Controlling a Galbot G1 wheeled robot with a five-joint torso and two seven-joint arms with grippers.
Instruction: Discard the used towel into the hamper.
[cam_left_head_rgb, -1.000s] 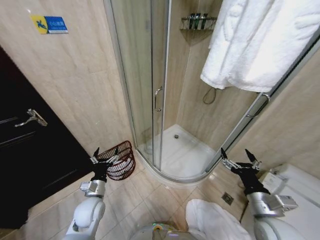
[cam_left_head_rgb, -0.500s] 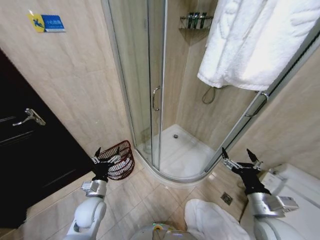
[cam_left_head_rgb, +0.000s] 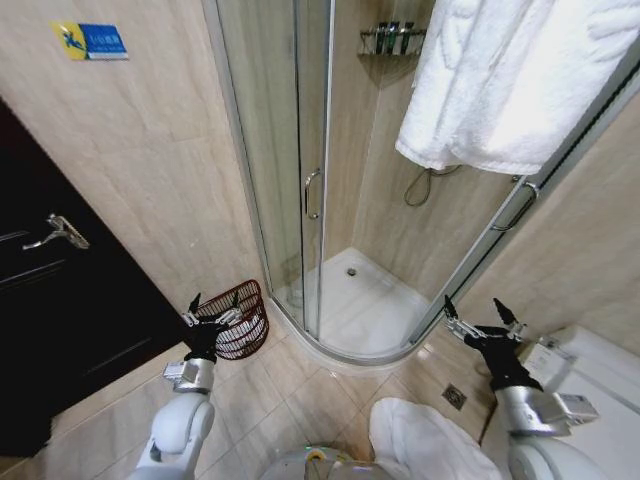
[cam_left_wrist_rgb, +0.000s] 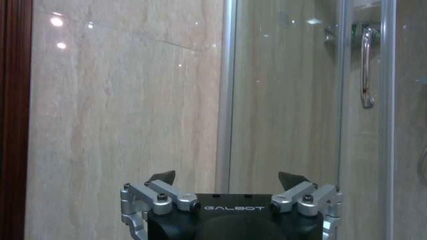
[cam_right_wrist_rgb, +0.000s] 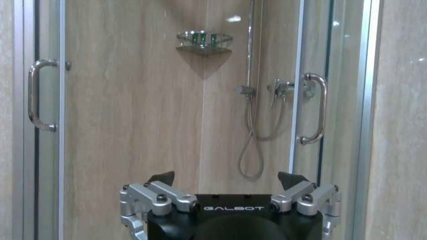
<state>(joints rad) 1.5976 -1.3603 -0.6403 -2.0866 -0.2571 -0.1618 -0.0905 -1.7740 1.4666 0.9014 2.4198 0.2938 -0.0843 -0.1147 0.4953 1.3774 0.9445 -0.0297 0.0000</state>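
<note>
The hamper (cam_left_head_rgb: 240, 320), a reddish-brown wire basket, stands on the floor tiles against the wall, beside the shower's glass door. A large white towel (cam_left_head_rgb: 510, 80) hangs over the shower enclosure's top rail at the upper right. Another white cloth (cam_left_head_rgb: 420, 445) lies bunched low down near my base. My left gripper (cam_left_head_rgb: 214, 301) is held up open and empty, in front of the hamper in the head view. My right gripper (cam_left_head_rgb: 472, 309) is open and empty too, raised near the shower's right edge. The wrist views show the left gripper (cam_left_wrist_rgb: 227, 178) and the right gripper (cam_right_wrist_rgb: 227, 178) with fingers spread.
A curved glass shower cabin (cam_left_head_rgb: 320, 180) with a door handle (cam_left_head_rgb: 311, 193) fills the middle. A dark door (cam_left_head_rgb: 60, 320) with a lever handle stands at the left. A white toilet (cam_left_head_rgb: 600, 390) is at the lower right. A floor drain (cam_left_head_rgb: 455, 397) sits in the tiles.
The whole head view has shifted slightly, so the camera moved. Both arms hold the same raised pose, grippers open.
</note>
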